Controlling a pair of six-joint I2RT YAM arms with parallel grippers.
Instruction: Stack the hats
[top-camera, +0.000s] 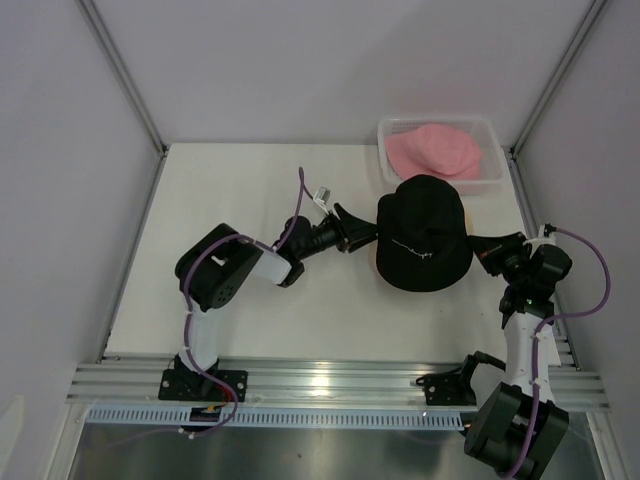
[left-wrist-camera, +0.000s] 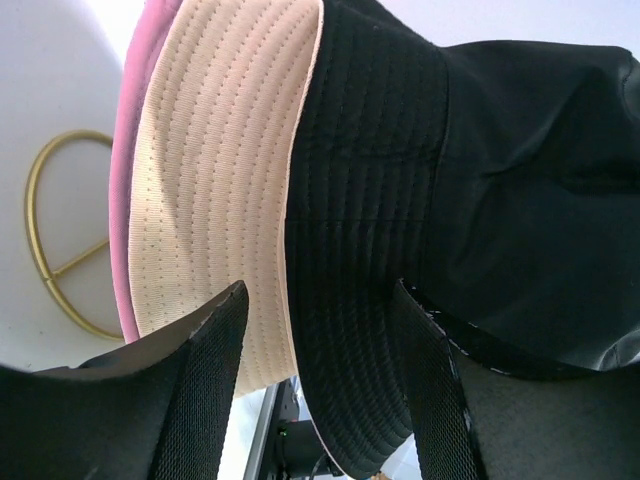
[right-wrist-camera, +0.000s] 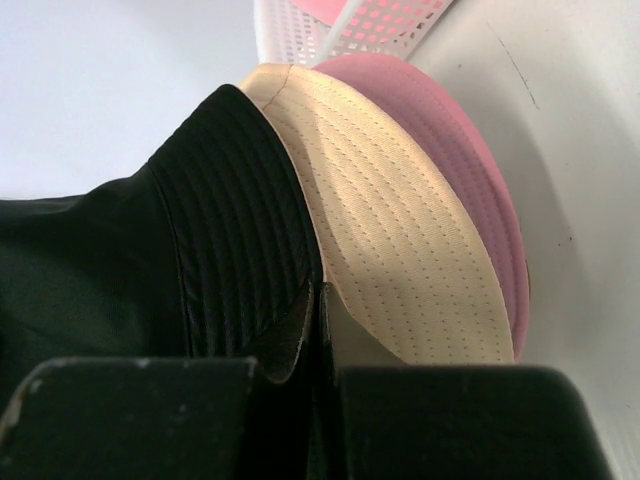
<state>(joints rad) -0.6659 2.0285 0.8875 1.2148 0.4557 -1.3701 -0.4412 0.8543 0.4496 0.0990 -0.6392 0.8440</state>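
Note:
A black hat (top-camera: 424, 235) sits on top of a beige hat (left-wrist-camera: 210, 170) and a pink hat (left-wrist-camera: 125, 200), whose brims peek out beneath it. My left gripper (top-camera: 368, 235) is at its left brim, open, with the black brim (left-wrist-camera: 350, 330) hanging between the fingers (left-wrist-camera: 200, 370). At the right brim, my right gripper (top-camera: 478, 250) is shut, and the edge of the black brim (right-wrist-camera: 295, 335) is pinched between its tips. Beige (right-wrist-camera: 400, 230) and pink (right-wrist-camera: 480, 190) brims lie just beyond it. Another pink hat (top-camera: 435, 150) lies in the clear bin.
The clear plastic bin (top-camera: 490, 130) stands at the back right corner, just behind the stack. A gold wire stand (left-wrist-camera: 60, 250) shows under the stacked hats on the white table (top-camera: 250, 180). Grey walls close in the table on three sides.

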